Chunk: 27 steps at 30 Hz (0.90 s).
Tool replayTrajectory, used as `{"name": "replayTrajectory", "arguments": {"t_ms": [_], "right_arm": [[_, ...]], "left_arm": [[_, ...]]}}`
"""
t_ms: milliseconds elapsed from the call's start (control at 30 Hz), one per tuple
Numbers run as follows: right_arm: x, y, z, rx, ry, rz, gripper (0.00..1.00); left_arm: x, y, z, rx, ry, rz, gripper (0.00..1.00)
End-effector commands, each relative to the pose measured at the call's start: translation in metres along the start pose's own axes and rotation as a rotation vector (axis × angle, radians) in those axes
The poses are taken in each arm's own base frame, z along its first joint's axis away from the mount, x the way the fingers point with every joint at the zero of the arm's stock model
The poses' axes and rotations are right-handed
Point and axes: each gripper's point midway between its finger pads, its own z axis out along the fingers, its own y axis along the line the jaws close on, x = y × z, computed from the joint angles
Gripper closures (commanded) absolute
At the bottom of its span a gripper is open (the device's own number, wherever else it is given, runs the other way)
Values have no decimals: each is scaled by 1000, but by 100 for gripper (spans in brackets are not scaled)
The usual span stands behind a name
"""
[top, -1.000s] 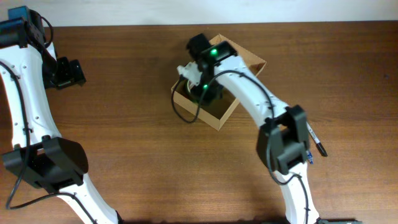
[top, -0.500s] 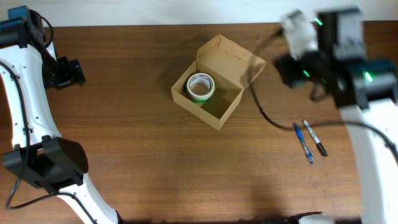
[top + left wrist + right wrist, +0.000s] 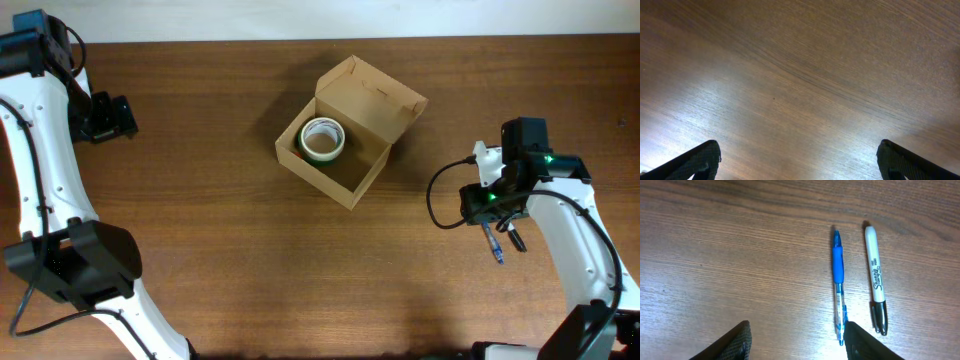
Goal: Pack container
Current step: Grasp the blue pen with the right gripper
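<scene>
Two pens lie on the desk just ahead of the right tool, which is partly open and empty | step: straddle blue pen only, marker kept outside the jaws, then descend | container, holding tape roll, well apart to tool's left

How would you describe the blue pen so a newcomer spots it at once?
On the wooden table, look right of the open cardboard container, under the right tool. Two pens lie there side by side, apart. The blue pen is the one nearer the container, with a blue grip and clear barrel; its neighbour, the marker, is white with a black cap.
</scene>
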Motion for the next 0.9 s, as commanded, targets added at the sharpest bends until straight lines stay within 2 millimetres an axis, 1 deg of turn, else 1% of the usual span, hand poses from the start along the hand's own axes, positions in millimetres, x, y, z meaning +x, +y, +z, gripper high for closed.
{"name": "replayTrajectory", "arguments": {"t_ms": [0,233,533,733,867], "right_arm": [[6,-6,12,7,45,37,39],[19,-19,38,64,168,35,40],[34,-21,66,63,290,30,41],[42,-25,77,60,321,43,41],[52,-36,84,62,324,94,41]], "left_arm": [[1,-2,2,9,9,5,0],[1,-2,2,9,9,5,0],[1,-2,2,9,9,5,0],[1,-2,2,9,9,5,0],[1,-2,2,9,9,5,0]]}}
